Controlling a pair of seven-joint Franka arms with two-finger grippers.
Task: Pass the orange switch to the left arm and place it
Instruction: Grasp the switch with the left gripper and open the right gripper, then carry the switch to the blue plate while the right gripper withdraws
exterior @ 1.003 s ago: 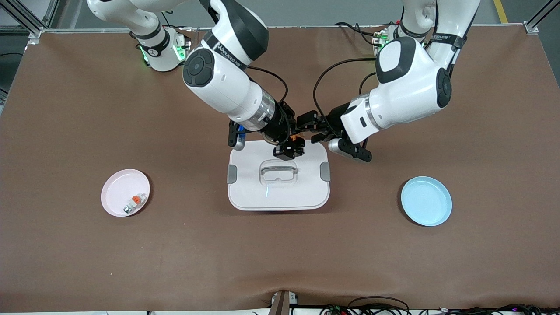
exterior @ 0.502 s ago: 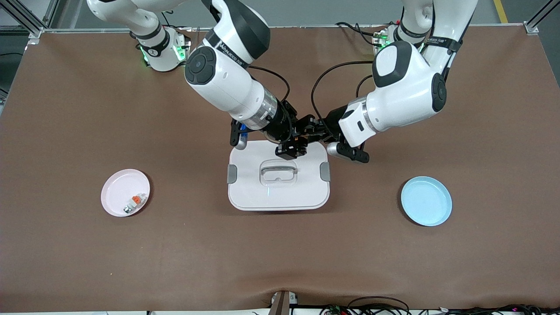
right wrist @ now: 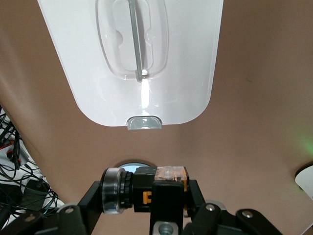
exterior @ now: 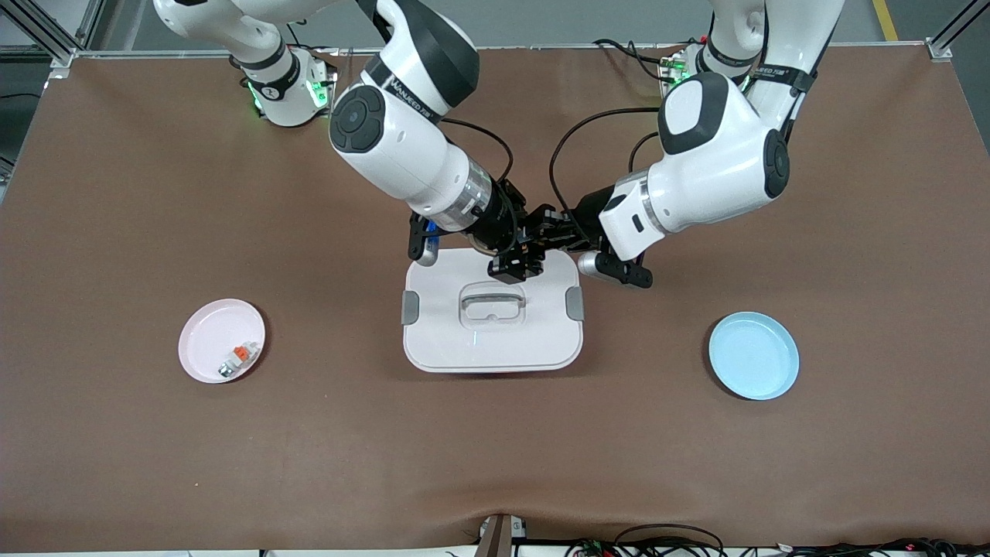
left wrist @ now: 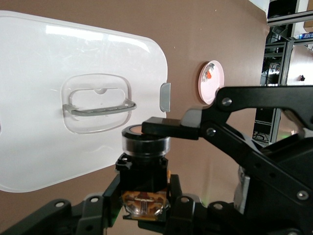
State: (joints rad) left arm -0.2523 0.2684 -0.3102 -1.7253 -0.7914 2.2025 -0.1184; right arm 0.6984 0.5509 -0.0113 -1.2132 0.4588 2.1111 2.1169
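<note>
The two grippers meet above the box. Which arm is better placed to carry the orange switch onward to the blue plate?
Left, probably. The left gripper is at the orange switch over the box, and its arm's base stands at the blue plate's end. The right gripper holds the switch.

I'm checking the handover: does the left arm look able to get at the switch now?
Probably yes. The left gripper is already at the switch, which the right gripper holds above the box, over its edge nearest the robots' bases. Nothing stands between gripper and switch.
</note>
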